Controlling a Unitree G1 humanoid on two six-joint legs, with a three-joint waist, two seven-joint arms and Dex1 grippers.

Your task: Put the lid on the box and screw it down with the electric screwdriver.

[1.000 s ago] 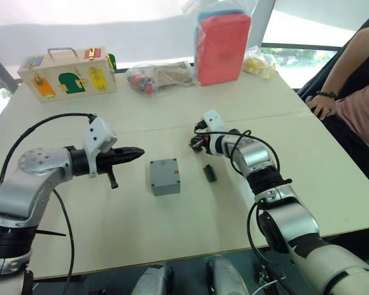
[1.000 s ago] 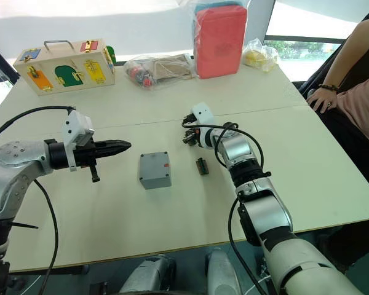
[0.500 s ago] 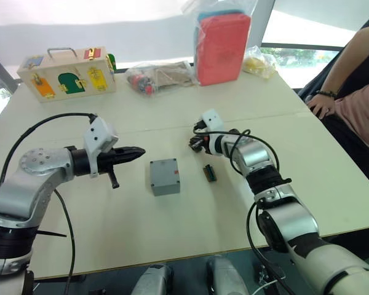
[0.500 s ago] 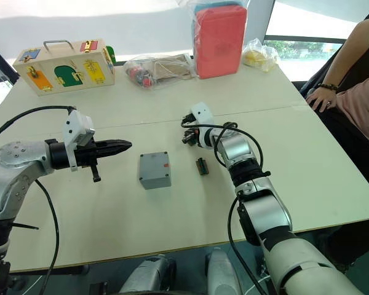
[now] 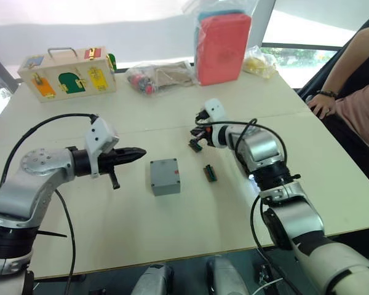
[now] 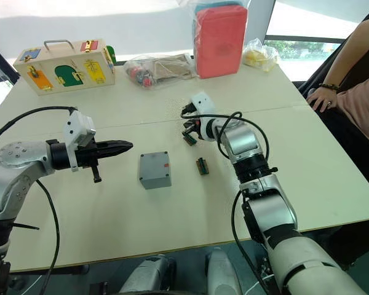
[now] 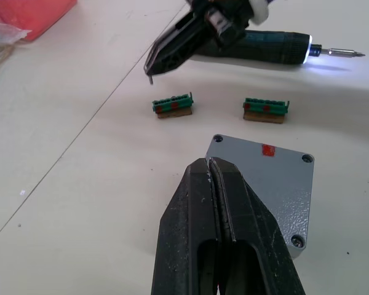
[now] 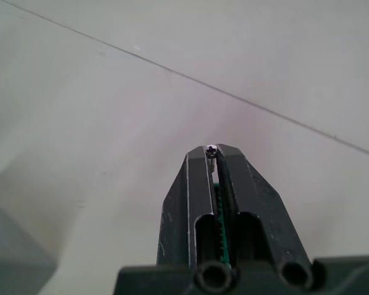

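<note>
wooden latch box (image 5: pixel 67 72) far left; bagged parts (image 5: pixel 157 78) mid; red case (image 5: pixel 223 46); green connector (image 5: pixel 210 173) near centre; person's arm (image 5: pixel 344 67) right

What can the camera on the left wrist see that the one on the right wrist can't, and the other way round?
Left wrist view: the shut left tool, a grey box with a red mark, two green connectors, and the lit screwdriver. Right wrist view: a close look at the head of the small screw pinched in the right tool. Both: the right tool, the pale table and its seam line.
</note>
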